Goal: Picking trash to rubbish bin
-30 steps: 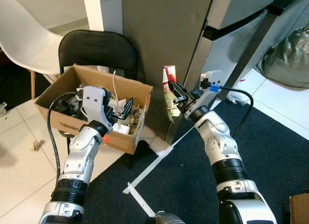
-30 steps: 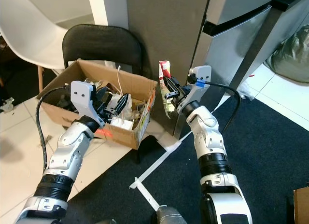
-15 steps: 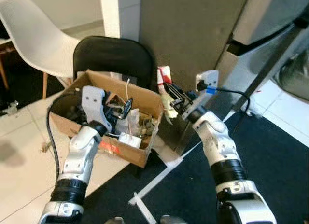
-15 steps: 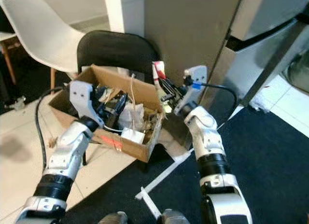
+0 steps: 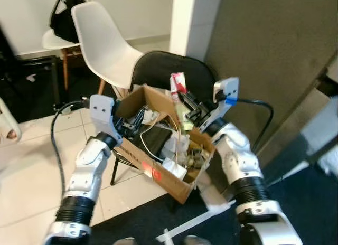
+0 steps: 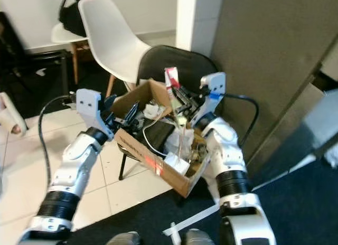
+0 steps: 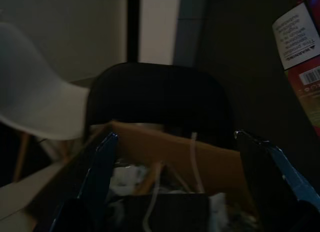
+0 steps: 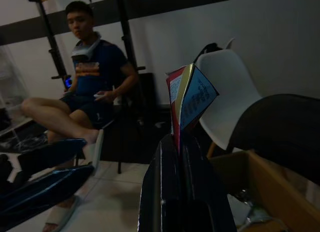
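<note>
We see a cardboard box (image 5: 174, 171) full of trash resting on a black chair (image 5: 158, 76), at the centre of the head view. Our right claw (image 5: 185, 105) is clamped on a flattened red and white carton (image 5: 177, 85), holding it upright just above the box's far rim, toward 12 o'clock of the box. Our left claw (image 5: 134, 123) reaches in at the box's 9 o'clock edge with its two fingers (image 7: 100, 177) spread apart, holding nothing. A white chair (image 5: 103, 44) stands behind at 11 o'clock. In the right wrist view, a person (image 8: 87, 87) sits beyond the carton, on a seat near the wall
</note>
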### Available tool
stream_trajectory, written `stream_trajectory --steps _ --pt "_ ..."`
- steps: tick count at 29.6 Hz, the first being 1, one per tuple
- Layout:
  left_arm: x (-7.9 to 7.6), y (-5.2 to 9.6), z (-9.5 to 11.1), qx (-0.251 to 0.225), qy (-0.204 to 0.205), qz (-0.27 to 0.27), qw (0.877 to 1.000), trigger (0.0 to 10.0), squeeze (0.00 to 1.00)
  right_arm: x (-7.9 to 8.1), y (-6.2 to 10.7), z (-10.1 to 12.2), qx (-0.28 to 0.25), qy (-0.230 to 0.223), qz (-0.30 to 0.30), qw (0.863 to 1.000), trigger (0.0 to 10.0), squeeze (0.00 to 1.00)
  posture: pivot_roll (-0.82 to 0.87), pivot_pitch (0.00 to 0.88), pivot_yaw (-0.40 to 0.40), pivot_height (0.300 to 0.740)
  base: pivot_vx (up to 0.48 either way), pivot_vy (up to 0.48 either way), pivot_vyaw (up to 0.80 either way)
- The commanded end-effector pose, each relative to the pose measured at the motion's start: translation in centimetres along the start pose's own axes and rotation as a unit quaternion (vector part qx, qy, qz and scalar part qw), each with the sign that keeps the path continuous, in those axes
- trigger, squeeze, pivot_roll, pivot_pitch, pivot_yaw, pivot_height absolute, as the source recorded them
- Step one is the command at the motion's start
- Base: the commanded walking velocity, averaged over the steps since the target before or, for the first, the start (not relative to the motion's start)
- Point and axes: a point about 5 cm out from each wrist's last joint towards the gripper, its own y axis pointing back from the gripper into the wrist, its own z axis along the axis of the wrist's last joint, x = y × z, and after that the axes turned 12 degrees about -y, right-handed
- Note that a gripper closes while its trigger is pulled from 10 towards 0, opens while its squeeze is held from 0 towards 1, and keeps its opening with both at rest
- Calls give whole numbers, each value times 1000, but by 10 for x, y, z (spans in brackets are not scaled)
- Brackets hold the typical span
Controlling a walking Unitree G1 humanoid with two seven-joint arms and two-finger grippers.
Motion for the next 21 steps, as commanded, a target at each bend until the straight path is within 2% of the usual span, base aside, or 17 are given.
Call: stream_trajectory --steps 1,10,14,21 --pt "-5 -2 0 0 0 -9 1000 10000 0 -6 3 3 0 4 -12 1000 10000 0 35 0 -27 740 266 0 0" --pt "-6 -2 0 0 1 -10 1000 10000 0 -6 3 1 8 0 -15 1000 10000 0 35 0 -27 740 267 0 0" --pt "-6 -2 0 1 1 -11 1000 10000 0 -6 2 0 15 -1 -15 1000 10000 0 35 0 -27 740 262 0 -800" --pt "-6 -2 0 0 1 -11 1000 10000 0 -6 3 2 5 0 -15 1000 10000 0 36 0 -29 740 265 0 0"
